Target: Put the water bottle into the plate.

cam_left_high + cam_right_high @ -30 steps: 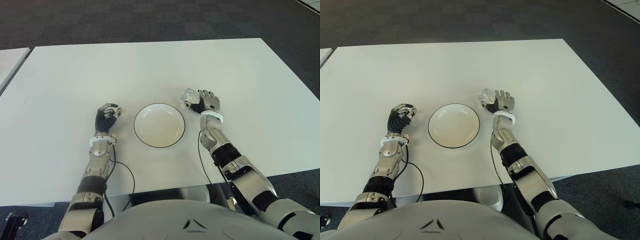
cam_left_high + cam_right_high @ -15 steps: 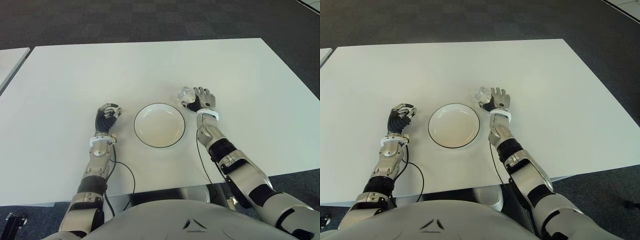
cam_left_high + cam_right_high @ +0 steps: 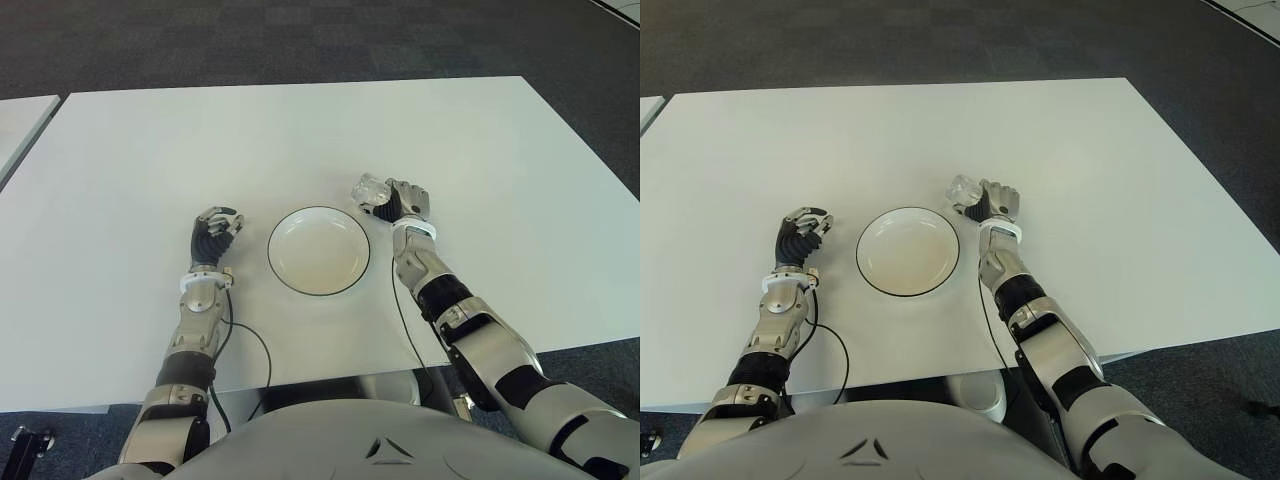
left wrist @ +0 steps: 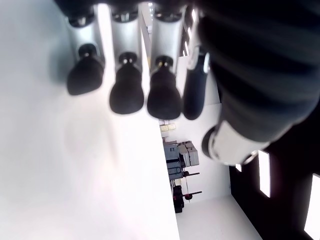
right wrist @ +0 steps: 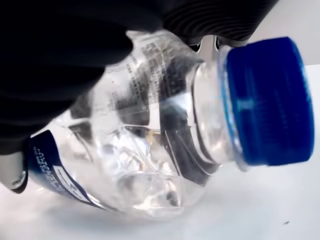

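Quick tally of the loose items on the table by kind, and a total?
Water bottle: 1, held in the right hand, beside the plate on the robot's right
Plate: 1, white with a dark rim, nothing in it
Total: 2
The left hand holds nothing, fingers curled, left of the plate.

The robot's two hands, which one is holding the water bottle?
The right hand, beside the plate, grips the water bottle; the left hand is curled on nothing.

Silver-grey jointed arms, black robot hand point(image 3: 214, 232) fingers, white wristbands, black cables
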Controlling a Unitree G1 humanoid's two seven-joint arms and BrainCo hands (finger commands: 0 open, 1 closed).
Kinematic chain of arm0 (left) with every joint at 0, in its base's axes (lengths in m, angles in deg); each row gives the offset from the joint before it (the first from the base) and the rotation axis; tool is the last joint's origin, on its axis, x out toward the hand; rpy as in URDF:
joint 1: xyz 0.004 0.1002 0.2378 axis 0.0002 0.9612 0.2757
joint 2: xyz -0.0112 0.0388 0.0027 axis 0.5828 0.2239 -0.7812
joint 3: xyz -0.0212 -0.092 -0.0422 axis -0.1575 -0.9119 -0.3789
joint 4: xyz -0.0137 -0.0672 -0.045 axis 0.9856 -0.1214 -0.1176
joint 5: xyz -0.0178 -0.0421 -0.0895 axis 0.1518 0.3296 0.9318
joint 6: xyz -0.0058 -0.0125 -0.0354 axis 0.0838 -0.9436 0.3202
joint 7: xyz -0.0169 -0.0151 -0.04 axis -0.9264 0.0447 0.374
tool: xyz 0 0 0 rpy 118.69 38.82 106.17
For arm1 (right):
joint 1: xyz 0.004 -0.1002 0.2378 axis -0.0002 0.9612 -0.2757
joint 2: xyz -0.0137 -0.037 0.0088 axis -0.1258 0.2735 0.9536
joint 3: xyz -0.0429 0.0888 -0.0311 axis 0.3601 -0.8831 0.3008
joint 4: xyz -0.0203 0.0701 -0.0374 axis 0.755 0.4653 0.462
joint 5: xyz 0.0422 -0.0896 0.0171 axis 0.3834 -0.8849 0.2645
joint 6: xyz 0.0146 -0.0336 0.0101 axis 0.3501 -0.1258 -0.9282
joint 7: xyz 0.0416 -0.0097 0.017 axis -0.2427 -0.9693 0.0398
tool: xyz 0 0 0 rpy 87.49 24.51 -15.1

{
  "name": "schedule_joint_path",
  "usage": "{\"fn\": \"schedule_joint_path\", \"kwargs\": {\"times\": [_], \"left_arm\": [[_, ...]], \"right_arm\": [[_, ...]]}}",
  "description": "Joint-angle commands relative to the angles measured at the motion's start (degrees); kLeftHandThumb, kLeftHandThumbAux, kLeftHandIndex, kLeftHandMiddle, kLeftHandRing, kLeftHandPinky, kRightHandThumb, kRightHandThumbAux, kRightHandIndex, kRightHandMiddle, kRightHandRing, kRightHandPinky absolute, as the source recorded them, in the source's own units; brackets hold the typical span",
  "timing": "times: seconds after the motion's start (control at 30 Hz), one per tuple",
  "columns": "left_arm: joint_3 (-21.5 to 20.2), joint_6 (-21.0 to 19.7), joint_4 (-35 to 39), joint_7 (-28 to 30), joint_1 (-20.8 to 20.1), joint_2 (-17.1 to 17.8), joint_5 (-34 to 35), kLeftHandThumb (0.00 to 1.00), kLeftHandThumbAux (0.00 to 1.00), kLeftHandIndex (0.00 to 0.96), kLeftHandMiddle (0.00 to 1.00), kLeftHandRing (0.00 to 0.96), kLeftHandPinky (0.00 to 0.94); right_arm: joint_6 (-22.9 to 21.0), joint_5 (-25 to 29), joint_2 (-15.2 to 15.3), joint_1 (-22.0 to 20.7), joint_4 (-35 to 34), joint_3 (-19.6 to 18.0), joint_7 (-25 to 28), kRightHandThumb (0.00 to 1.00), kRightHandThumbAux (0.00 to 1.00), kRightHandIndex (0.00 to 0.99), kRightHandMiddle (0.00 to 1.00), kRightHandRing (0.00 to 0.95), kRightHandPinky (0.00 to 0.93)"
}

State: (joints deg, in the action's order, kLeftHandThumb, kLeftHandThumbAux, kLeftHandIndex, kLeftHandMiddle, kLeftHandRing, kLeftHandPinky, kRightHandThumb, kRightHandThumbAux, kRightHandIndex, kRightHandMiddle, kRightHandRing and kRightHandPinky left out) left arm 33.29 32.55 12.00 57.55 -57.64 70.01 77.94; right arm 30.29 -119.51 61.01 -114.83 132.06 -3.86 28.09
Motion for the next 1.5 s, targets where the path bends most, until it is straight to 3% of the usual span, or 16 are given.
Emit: {"fn": "schedule_joint_path", "kwargs": {"times": [0.03, 0.77, 0.97, 1.2, 1.3, 1.5], "left_arm": [[-0.4, -1.5, 0.0, -0.7, 0.8, -0.4, -0.2, 0.707, 0.718, 0.439, 0.789, 0.774, 0.781], [-1.6, -0.7, -1.6, 0.4, 0.1, 0.1, 0.2, 0.708, 0.716, 0.439, 0.766, 0.755, 0.766], [-1.7, -0.8, -1.8, 0.6, 0.0, 0.4, 0.1, 0.708, 0.716, 0.439, 0.770, 0.759, 0.767], [-1.9, -0.1, -2.1, 0.6, -0.1, 0.5, 0.3, 0.708, 0.717, 0.439, 0.775, 0.764, 0.770], [-1.9, 0.1, -2.0, 0.7, 0.0, 0.6, 0.2, 0.708, 0.717, 0.439, 0.772, 0.762, 0.768], [-1.7, -0.4, -1.6, 0.5, 0.1, 0.8, -0.1, 0.708, 0.717, 0.439, 0.769, 0.759, 0.772]], "right_arm": [[2.0, 2.8, -0.5, 1.0, 1.9, -0.6, 2.0, 0.684, 0.655, 0.433, 0.517, 0.512, 0.546], [9.2, 7.1, 2.7, 1.1, -2.4, -1.8, 8.3, 0.710, 0.723, 0.441, 0.771, 0.779, 0.826], [9.5, 6.8, 3.3, 1.8, -5.1, -1.6, 8.7, 0.708, 0.725, 0.439, 0.875, 0.860, 0.887], [7.2, 7.6, 3.2, 3.9, -11.3, -2.9, 10.4, 0.708, 0.724, 0.438, 0.920, 0.891, 0.895], [7.4, 9.7, 1.9, 4.7, -12.4, -5.1, 9.0, 0.710, 0.723, 0.438, 0.928, 0.897, 0.898], [12.9, 12.5, -0.3, 6.2, -13.1, -8.7, 1.5, 0.711, 0.721, 0.437, 0.937, 0.906, 0.909]]}}
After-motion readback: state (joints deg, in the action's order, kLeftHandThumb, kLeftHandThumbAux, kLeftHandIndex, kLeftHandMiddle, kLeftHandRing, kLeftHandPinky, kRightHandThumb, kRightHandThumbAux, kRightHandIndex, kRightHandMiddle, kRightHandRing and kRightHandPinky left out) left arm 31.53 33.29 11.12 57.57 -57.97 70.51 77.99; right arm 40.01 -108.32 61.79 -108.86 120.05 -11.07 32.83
